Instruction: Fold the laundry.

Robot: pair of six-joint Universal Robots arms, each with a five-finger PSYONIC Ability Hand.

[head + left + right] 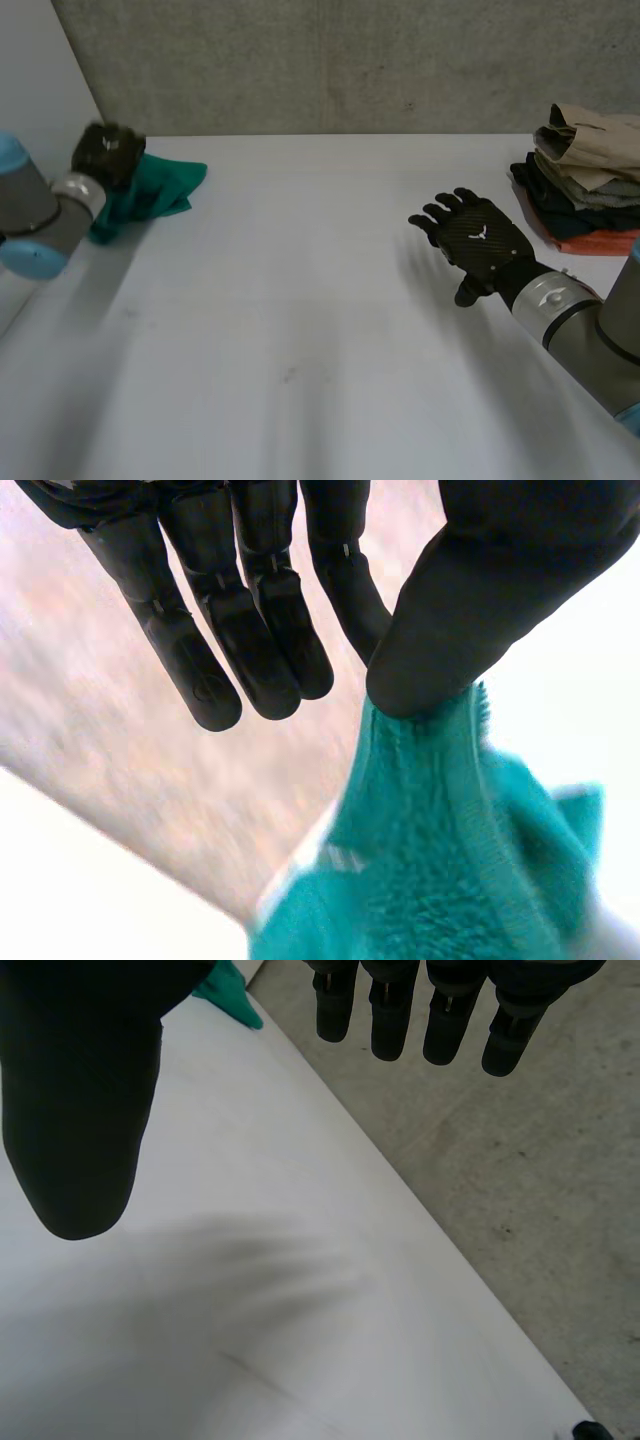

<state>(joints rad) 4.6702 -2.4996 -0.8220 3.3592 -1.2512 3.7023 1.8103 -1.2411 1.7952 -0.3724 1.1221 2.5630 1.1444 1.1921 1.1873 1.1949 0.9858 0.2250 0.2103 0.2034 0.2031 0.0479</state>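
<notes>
Grey concrete wall (330,60) stood behind a white table (300,330). At the table's far left edge the left hand (108,152) held a green towel (160,190), which lay bunched and partly lifted beneath it. In the left wrist view the thumb (470,610) pressed the towel's hem against the nearest finger, a pinch on an edge, while the other fingers hung straight and close together. That grip probably served to drag the towel toward the middle for spreading. The right hand (480,245) hovered over bare table at the right, well apart from the towel, with its fingers (390,1020) straight, slightly spread and holding nothing, seemingly waiting to take another edge. A stack of folded clothes (585,180) sat at the far right corner, likely kept there as finished work, out of the way.
</notes>
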